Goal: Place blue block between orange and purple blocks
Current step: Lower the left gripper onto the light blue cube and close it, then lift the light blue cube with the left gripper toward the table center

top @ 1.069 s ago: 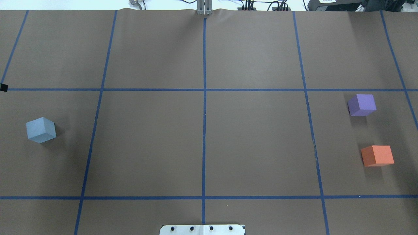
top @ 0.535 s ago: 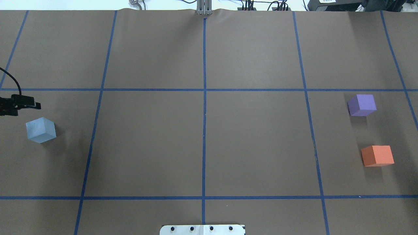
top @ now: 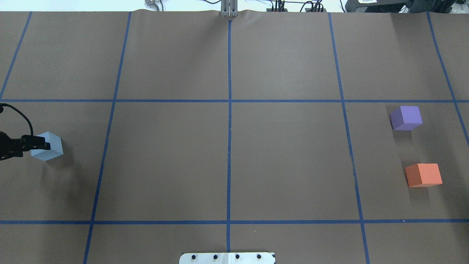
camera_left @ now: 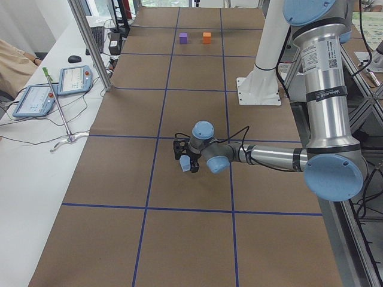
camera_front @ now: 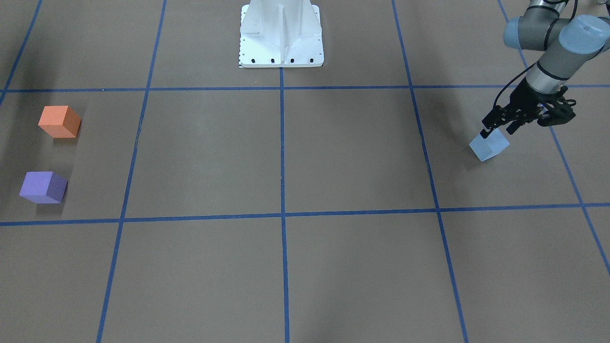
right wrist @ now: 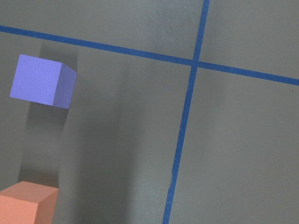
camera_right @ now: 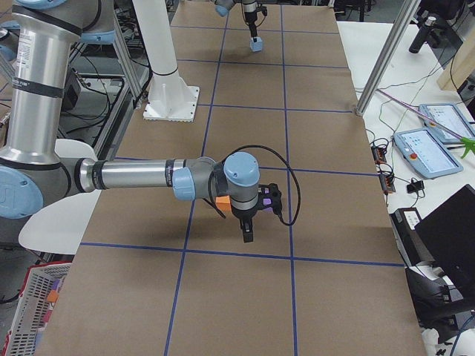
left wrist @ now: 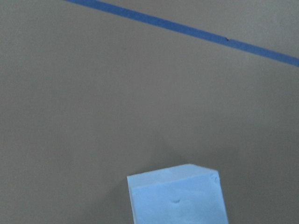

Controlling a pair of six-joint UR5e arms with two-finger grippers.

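The light blue block (top: 52, 148) sits at the table's left side, also in the front view (camera_front: 491, 146) and at the bottom of the left wrist view (left wrist: 177, 196). My left gripper (camera_front: 498, 130) is open and hovers just over the block's top; from overhead (top: 38, 143) it overlaps the block's left edge. The purple block (top: 406, 118) and the orange block (top: 424, 175) sit apart at the far right; both show in the right wrist view (right wrist: 42, 80) (right wrist: 25, 205). My right gripper (camera_right: 247, 236) hangs over the table near them; I cannot tell if it is open.
Blue tape lines (top: 229, 128) divide the brown table into squares. The white robot base (camera_front: 281, 43) stands at the table's near-robot edge. Tablets and cables (camera_left: 72, 81) lie on a side bench beyond the far edge.
My left gripper came in from the left edge and moved toward the robot until it is over the blue block. The blocks have not moved.
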